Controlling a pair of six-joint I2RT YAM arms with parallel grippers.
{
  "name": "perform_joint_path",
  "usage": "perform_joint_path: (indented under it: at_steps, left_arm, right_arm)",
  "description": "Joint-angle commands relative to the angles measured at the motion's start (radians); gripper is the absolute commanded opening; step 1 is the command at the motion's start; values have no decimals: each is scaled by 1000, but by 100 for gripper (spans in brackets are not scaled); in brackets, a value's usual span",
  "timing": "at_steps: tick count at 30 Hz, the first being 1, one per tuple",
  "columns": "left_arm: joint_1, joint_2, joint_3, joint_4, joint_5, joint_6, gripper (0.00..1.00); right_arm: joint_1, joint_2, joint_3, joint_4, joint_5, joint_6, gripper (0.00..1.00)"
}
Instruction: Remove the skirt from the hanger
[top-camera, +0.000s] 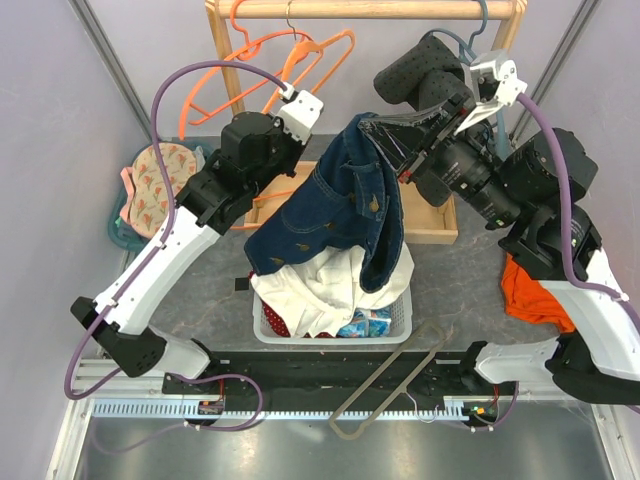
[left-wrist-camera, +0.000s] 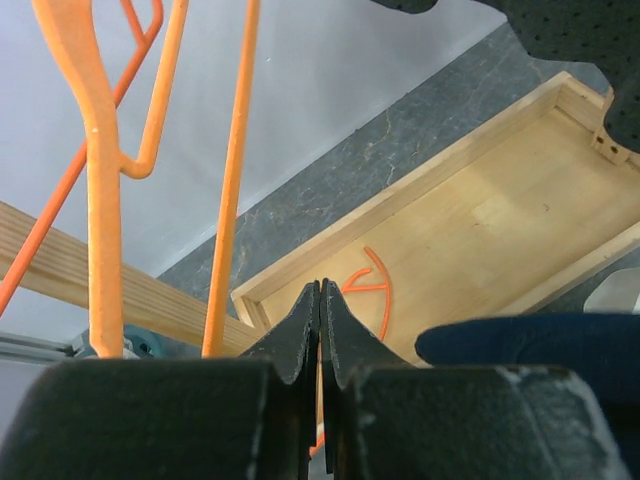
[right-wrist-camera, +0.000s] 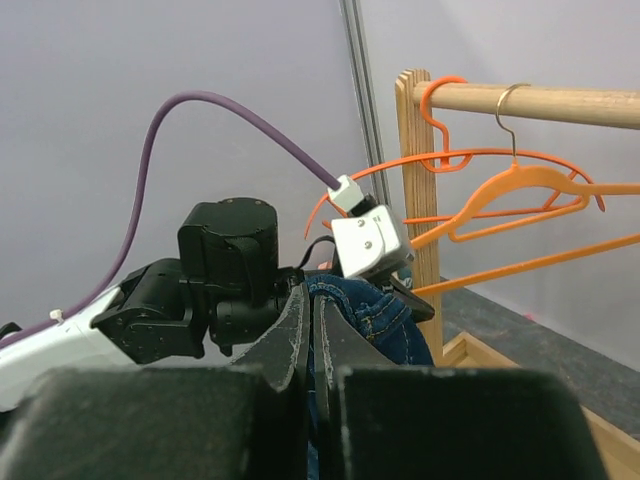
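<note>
A scrap of dark red fabric (top-camera: 276, 322) shows in the white basket (top-camera: 262, 330) under white cloth; I cannot tell whether it is the skirt. A blue denim garment (top-camera: 340, 200) with small leaf prints hangs between my grippers above the basket. My right gripper (right-wrist-camera: 311, 300) is shut on its waistband (right-wrist-camera: 370, 305). My left gripper (left-wrist-camera: 320, 300) is shut, with a thin orange hanger part (left-wrist-camera: 372, 285) showing past its jaws, in the tray below; the denim (left-wrist-camera: 530, 345) shows just to its right. Most of that hanger is hidden by the denim.
Several orange hangers (top-camera: 300, 55) hang on the wooden rail (top-camera: 380, 8). The rack's wooden base tray (left-wrist-camera: 500, 210) lies below. A grey-brown hanger (top-camera: 390, 385) lies at the near edge. A patterned garment (top-camera: 160, 185) sits far left, an orange cloth (top-camera: 530, 290) at right.
</note>
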Motion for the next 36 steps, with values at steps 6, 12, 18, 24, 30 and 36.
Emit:
perform_joint_path:
  at_steps: [6, 12, 18, 24, 30, 36]
  left_arm:
    - [42, -126, -186, 65, 43, 139, 2]
    - [186, -200, -325, 106, 121, 133, 48]
    - [281, -224, -456, 146, 172, 123, 57]
    - [382, -206, -553, 198, 232, 169, 86]
    - [460, -151, -555, 235, 270, 202, 95]
    - [481, -103, -573, 255, 284, 290, 95]
  right_arm:
    - [0, -26, -159, 45, -103, 111, 0]
    - [2, -66, -78, 68, -198, 140, 0]
    - [2, -58, -96, 9, -114, 143, 0]
    - [-8, -46, -438, 8, -10, 189, 0]
    - [-31, 60, -867, 153, -43, 290, 0]
    - [-41, 193, -1040, 249, -43, 359, 0]
